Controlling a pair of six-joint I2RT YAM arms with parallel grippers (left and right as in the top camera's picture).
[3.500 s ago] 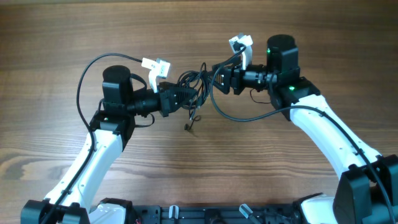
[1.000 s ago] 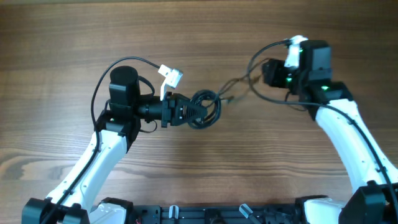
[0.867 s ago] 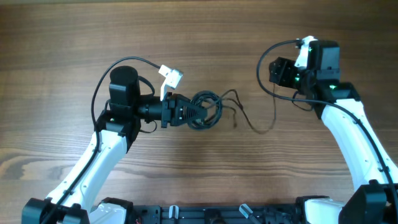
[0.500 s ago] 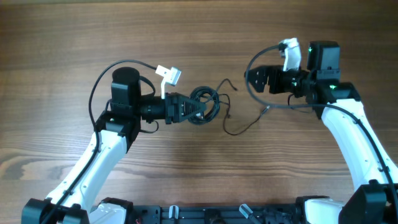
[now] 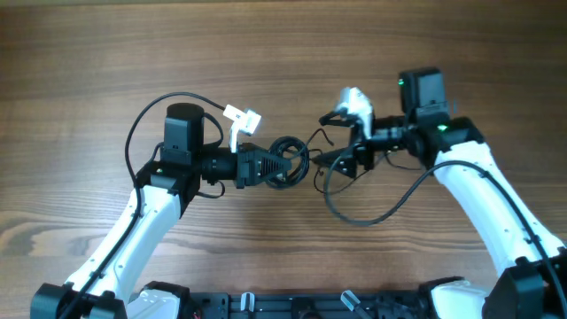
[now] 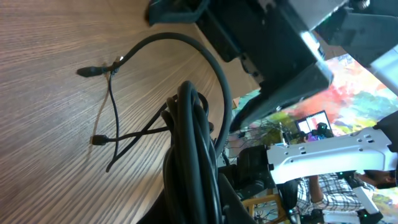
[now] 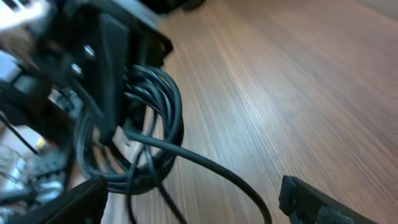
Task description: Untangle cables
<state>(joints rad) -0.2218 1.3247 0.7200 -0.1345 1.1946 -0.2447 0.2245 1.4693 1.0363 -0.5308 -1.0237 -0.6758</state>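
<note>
The cables [image 5: 289, 160] are a small dark coil of thin black cords at the table's middle. My left gripper [image 5: 270, 166] is shut on the coil's left side. In the left wrist view the coil [image 6: 191, 143] rises from between the jaws [image 6: 194, 210], and two thin strands with plug ends [image 6: 93, 71] trail onto the wood. My right gripper [image 5: 330, 160] is open just right of the coil, with loose strands [image 5: 319, 138] beside it. In the right wrist view the coil [image 7: 152, 124] lies ahead of the wide-spread fingers [image 7: 87, 198], with a black strand running between them.
The right arm's own thick black wire [image 5: 365, 218] loops through the air above the wooden table [image 5: 283, 53] in front of the right gripper. White tags stick up from both wrists [image 5: 242, 117]. The arm bases sit along the near edge.
My right arm swung from the far right back left to the coil, jaws open. A strand it had pulled out fell slack. My left gripper kept the coil and shifted slightly toward the near edge.
</note>
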